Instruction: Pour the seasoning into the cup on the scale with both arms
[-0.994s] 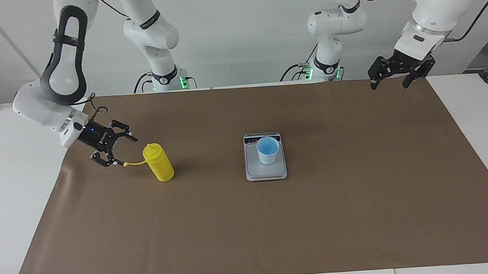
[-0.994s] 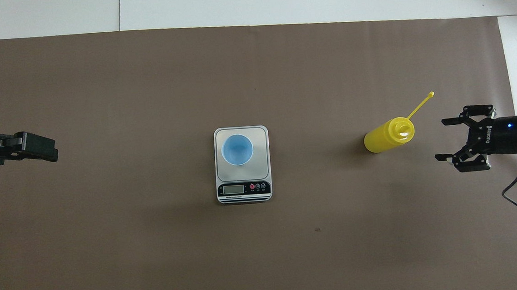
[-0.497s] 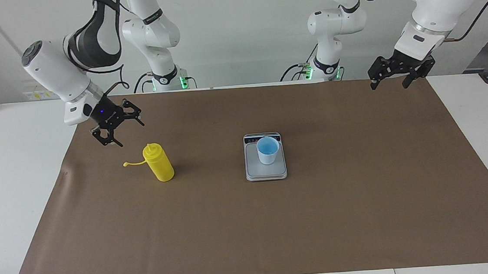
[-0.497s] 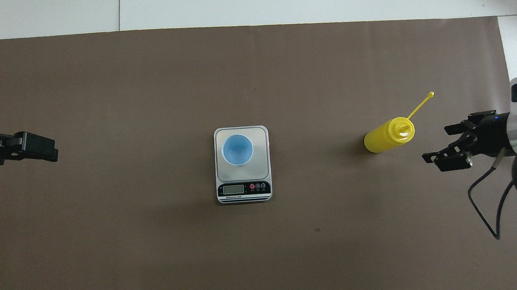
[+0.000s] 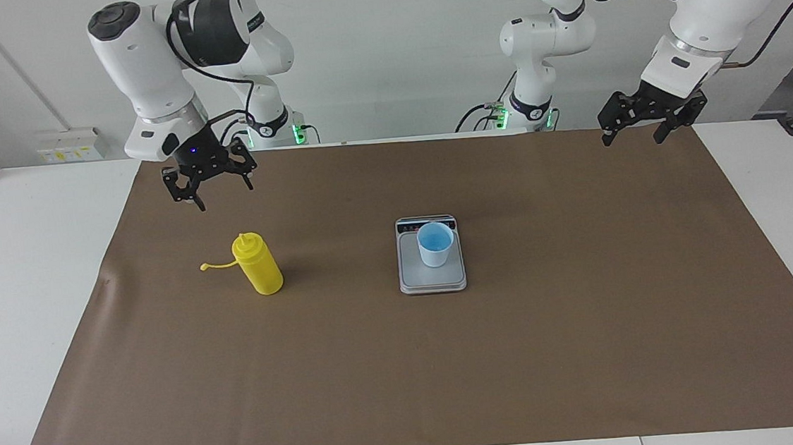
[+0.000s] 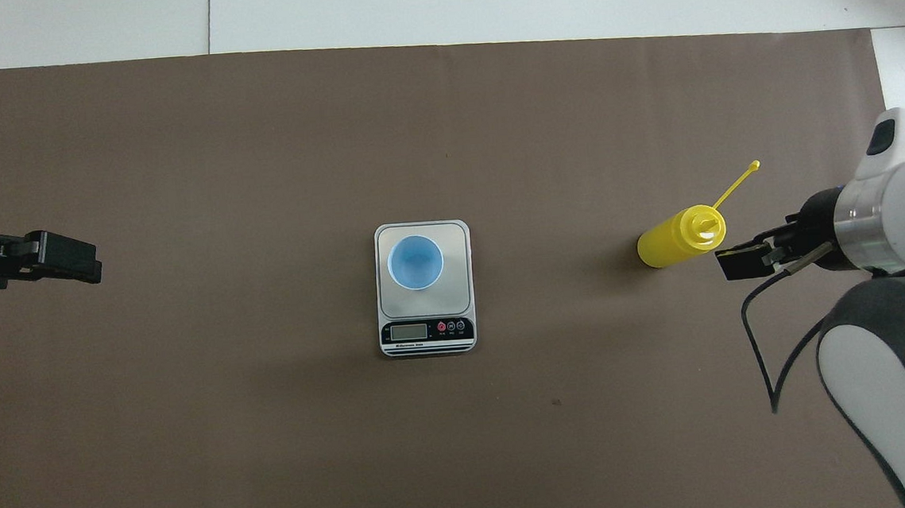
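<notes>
Right gripper (image 5: 209, 184): raised, held in the air over the brown mat (image 5: 590, 349) at the right arm's end of the table; fingers spread apart, nothing between them.
Seasoning bottle (image 5: 257, 264): standing upright on the mat, below the right gripper and clear of it, no contact; nozzle up, cap strap (image 5: 218, 265) trailing toward the right arm's end.
Scale (image 5: 433, 280): mid-table, well apart from both grippers, between them along the table; display strip on the edge nearer the robots.
Cup (image 5: 435, 243): upright on the scale's weighing plate, toward the end away from the display; well apart from the seasoning bottle.
Left gripper (image 5: 643, 125): waiting in the air over the mat's edge at the left arm's end, well apart from the scale; fingers parted, holding nothing.
Overhead check: right gripper (image 6: 747, 257) appears just beside the seasoning bottle (image 6: 681, 236); left gripper (image 6: 62, 257) level with the scale (image 6: 428, 339).
</notes>
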You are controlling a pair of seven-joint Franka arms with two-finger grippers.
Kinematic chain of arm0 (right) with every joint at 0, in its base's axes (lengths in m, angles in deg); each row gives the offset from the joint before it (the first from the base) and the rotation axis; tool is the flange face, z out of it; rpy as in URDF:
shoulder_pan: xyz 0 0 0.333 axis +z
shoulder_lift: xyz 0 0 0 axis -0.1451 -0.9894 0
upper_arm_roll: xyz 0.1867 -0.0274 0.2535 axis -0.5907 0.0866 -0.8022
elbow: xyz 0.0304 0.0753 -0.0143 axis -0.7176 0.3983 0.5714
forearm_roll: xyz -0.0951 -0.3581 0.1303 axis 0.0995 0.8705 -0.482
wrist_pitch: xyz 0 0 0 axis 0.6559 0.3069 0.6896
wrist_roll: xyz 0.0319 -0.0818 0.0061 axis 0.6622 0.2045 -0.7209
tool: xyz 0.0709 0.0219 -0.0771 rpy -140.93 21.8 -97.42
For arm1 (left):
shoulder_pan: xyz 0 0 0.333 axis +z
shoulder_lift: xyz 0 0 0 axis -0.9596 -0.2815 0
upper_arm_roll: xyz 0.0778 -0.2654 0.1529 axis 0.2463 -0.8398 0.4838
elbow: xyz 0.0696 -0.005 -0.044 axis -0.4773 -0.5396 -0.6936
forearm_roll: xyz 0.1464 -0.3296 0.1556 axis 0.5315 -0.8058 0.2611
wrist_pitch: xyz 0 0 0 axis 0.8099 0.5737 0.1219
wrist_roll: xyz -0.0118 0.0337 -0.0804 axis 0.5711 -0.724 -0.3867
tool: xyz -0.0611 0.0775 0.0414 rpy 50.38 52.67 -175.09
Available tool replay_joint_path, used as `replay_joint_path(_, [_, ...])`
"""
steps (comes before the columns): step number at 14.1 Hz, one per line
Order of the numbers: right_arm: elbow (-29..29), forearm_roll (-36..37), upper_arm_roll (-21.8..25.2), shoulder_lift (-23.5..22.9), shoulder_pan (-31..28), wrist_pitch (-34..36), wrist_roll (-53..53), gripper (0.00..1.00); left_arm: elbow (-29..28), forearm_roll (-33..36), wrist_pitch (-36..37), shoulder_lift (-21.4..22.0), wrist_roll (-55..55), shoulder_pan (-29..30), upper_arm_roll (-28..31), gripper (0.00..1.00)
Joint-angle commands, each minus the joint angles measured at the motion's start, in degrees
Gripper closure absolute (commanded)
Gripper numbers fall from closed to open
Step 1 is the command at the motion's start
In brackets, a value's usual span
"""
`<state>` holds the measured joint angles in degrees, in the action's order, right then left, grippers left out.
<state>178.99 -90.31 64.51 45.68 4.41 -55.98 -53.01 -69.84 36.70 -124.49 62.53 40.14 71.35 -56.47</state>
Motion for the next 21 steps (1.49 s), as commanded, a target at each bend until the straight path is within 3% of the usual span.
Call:
replay_joint_path(1, [-6.14,2.75,-0.16,-3.21,0.59,2.93,9.76,0.0,-2.21,0.74,-1.15,1.88,0.35,0.46,-0.26,0.0])
replay_joint_path(5, [-16.26,4.76,-0.16,-7.26,0.59,10.92,20.16,0.0,-2.29,0.74,-1.15,1.88,0.27,0.46,-0.26,0.0])
replay_joint_path(11, [-16.8,3.1,0.02,-6.74,-0.02,16.65,20.96,0.0,-2.21,0.74,-1.15,1.88,0.35,0.46,-0.26,0.0])
replay_joint_path(21, [-14.95,2.92,0.28,-5.77,-0.2,16.83,23.24,0.0,-2.21,0.74,-1.06,1.88,0.35,0.46,-0.26,0.0])
